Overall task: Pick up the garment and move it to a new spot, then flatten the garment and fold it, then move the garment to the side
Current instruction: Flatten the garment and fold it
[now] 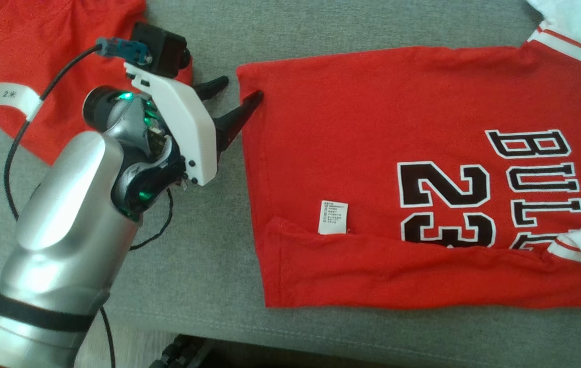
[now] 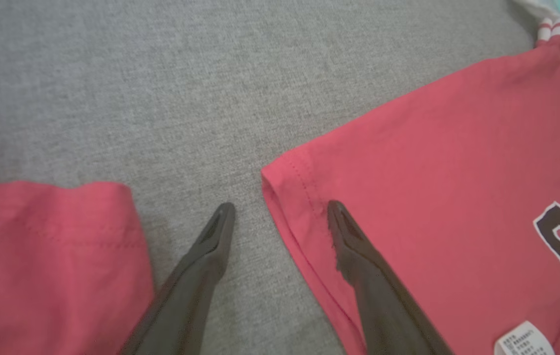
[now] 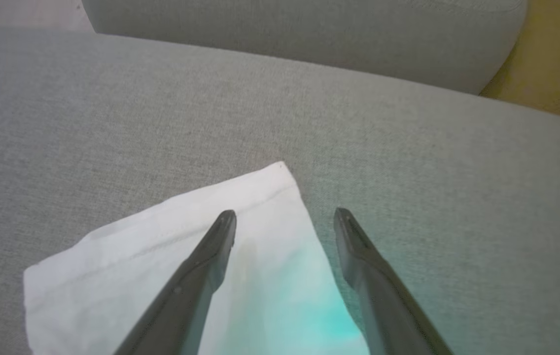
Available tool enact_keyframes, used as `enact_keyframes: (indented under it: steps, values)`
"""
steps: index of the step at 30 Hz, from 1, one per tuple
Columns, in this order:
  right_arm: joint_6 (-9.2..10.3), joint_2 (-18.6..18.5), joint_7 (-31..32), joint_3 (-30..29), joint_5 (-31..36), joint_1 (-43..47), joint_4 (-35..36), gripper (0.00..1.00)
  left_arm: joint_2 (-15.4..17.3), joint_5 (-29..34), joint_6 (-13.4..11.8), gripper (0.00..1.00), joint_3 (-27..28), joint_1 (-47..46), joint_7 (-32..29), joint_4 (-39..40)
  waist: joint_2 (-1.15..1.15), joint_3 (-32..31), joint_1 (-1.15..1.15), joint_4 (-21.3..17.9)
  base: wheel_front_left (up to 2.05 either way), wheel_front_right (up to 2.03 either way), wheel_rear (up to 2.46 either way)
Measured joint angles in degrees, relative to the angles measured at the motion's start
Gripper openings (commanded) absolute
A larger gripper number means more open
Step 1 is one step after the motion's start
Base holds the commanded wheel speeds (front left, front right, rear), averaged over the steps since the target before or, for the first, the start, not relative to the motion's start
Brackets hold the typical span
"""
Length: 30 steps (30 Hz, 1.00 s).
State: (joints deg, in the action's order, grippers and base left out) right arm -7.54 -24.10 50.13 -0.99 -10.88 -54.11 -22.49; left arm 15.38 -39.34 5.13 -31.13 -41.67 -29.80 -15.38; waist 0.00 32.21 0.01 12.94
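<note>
The work surface is a wide seat of grey woven fabric (image 1: 208, 255), like a sofa cushion, and it looks flat and even. In the right wrist view a rounded back cushion (image 3: 309, 39) of the same grey runs along the top of the frame, and a yellowish area (image 3: 551, 74) shows in the upper right corner behind it. In the head view a pale strip of floor (image 1: 137, 347) shows at the bottom edge. The garment (image 1: 372, 153), a red jersey with the number 23 and black letters, lies spread on the right half of the head view, and its lower long edge is folded over itself just below a small white care label (image 1: 333, 217). A second red cloth (image 1: 40, 61) lies in the upper left corner, apart from the jersey. The left gripper (image 1: 243, 87) is released and grasps nothing; one finger is over the hem corner of the jersey and the other over bare grey fabric. The right gripper (image 3: 285, 213) is also spread wide and empty, with one finger above a white sleeve (image 3: 161, 246) and the other above the seat.
</note>
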Motion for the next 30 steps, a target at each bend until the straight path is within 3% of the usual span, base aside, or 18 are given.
enact_keyframes:
  steps: [13,30]
  values:
    - [0.00,1.4,-2.7,2.1,1.3,-3.8,-6.5,1.00,0.0,-0.5,1.7,1.00,-1.8,-3.5,-0.4,-3.0,0.00,1.0,-0.01,-0.2,0.00,0.00,0.00]
    - [0.00,2.1,-5.6,3.7,3.8,-7.7,-12.2,1.00,0.1,-1.3,2.0,1.00,-3.5,-5.7,0.0,-3.2,0.00,2.4,-0.01,0.6,0.00,0.00,0.00]
